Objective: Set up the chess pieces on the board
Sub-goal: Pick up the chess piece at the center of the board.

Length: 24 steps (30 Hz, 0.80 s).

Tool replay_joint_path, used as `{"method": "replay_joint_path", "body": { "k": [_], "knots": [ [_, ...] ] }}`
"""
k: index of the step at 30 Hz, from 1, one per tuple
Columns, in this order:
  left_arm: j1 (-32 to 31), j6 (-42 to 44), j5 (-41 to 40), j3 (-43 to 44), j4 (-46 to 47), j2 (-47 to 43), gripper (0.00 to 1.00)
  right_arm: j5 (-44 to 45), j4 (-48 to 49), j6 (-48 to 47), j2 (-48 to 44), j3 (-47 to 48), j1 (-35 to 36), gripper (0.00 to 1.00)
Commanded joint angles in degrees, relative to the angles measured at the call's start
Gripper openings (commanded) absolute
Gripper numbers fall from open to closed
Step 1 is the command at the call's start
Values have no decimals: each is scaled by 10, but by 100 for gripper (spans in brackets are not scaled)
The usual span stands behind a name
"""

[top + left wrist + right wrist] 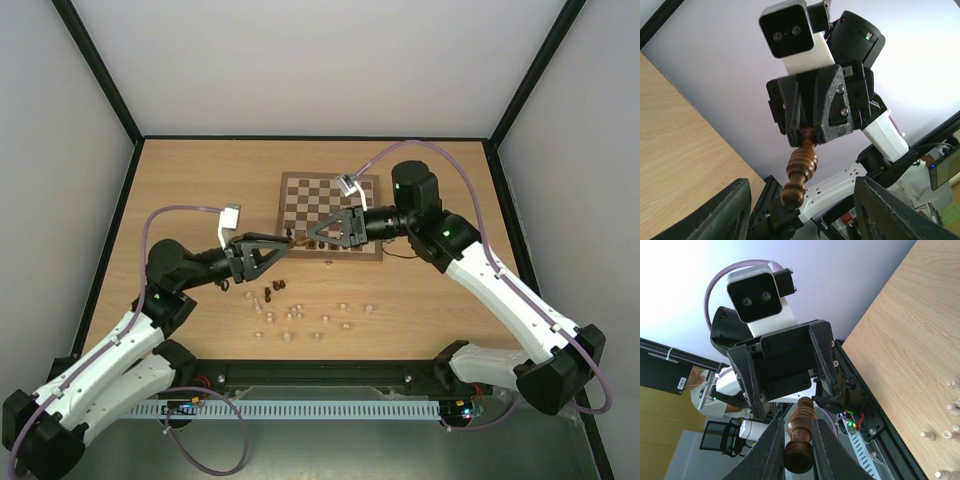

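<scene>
Dark chess piece (801, 167), light stiff turned wood, prob. slippery; aloft over board (300, 190), 7 o'clock corner, pinched in R pincer (799, 440), L pincer (802, 212) spread round free end; take at waist.

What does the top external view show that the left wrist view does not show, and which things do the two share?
Only the top external view: the chessboard and the loose chess pieces on the tabletop near it. Only the left wrist view: the turned profile of the dark brown chess piece, close up. Both: the right tool gripping that piece, facing the open left tool.
</scene>
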Motion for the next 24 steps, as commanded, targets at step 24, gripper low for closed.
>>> {"method": "replay_joint_path", "body": {
  "k": [24],
  "knots": [
    [4,-14,13,-13,37,22,31,-15,34,5,10,-10,-2,13]
  ]
}}
